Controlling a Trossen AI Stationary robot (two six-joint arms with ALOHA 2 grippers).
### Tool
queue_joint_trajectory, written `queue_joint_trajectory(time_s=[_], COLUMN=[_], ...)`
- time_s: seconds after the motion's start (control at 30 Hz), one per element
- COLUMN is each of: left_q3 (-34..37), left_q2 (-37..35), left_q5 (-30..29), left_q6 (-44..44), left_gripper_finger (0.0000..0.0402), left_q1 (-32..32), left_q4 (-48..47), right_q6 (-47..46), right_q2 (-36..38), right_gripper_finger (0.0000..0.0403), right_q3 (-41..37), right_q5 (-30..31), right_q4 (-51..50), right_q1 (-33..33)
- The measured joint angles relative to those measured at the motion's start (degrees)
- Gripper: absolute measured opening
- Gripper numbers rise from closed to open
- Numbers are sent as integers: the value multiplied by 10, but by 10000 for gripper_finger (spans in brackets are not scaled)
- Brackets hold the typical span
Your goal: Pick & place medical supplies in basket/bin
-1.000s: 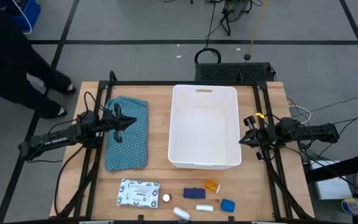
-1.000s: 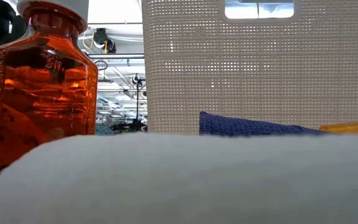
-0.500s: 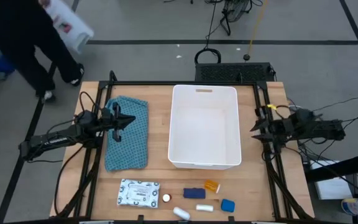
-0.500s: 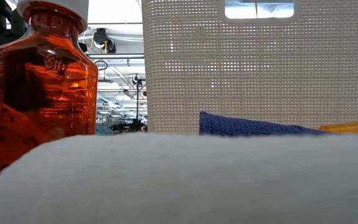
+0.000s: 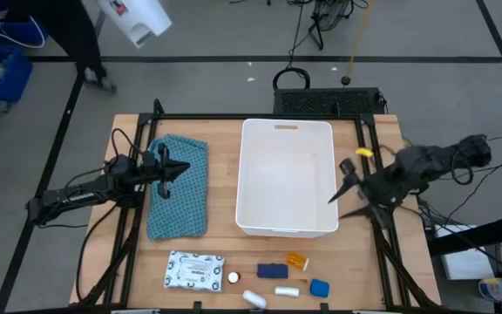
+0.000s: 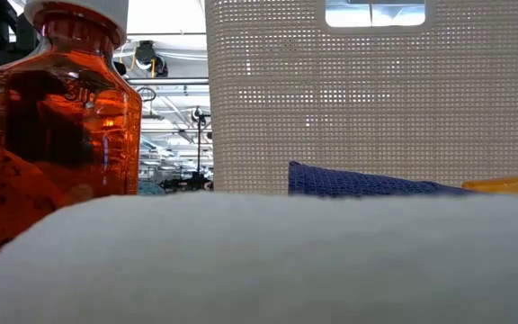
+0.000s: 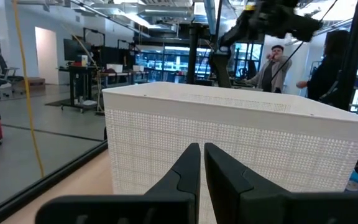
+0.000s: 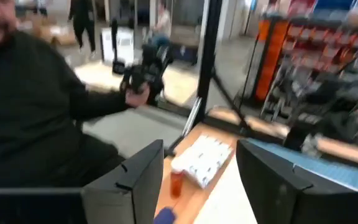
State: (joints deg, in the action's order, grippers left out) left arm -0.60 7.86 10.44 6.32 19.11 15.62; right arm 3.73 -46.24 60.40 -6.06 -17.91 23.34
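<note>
The white bin (image 5: 286,179) stands in the middle of the table. The medical supplies lie along the near edge: a flat white printed packet (image 5: 194,269), an orange pill bottle (image 5: 296,260), blue pieces (image 5: 271,271) (image 5: 319,287) and small white tubes (image 5: 286,290). My right gripper (image 5: 349,194) hangs open beside the bin's right wall with nothing between its fingers. Its wrist view shows the packet (image 8: 204,158) and the bottle (image 8: 176,182) ahead of it. My left gripper (image 5: 171,170) waits shut over the teal cloth (image 5: 179,187), pointing at the bin (image 7: 229,143).
The teal patterned cloth lies left of the bin. Black frame rails (image 5: 129,235) run along both table sides. In the low view an orange bottle (image 6: 57,126) and a white item (image 6: 259,261) stand close to the camera. A person (image 5: 77,26) moves beyond the far left corner.
My right gripper has opened from shut. Its arm has risen and swung, so the fingers now tip toward the table's near edge beside the bin. The person beyond the far left corner has walked on.
</note>
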Motion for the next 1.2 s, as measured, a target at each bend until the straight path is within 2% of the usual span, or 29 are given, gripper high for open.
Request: queue_joint_trajectory(time_s=[0.17,0.23,0.5,0.7,0.83,1.2], left_q3=[0,0,0,0,0,0], left_q2=[0,0,0,0,0,0], left_q5=[0,0,0,0,0,0], left_q6=[3,8,31,32,33,31], left_gripper_finger=[26,26,26,26,26,26], left_q1=[0,0,0,0,0,0], left_q4=[0,1,1,1,0,1], right_q6=[-40,-69,-182,-294,-363,-560], right_q2=[-81,-106,-201,-284,-341,-450], right_gripper_finger=[199,199,199,199,199,199], right_q3=[68,88,105,106,106,106], right_q5=[29,58,272,385,408,388], right_q4=[-16,-20,-41,-43,-43,-67], right_q1=[93,136,309,385,397,386])
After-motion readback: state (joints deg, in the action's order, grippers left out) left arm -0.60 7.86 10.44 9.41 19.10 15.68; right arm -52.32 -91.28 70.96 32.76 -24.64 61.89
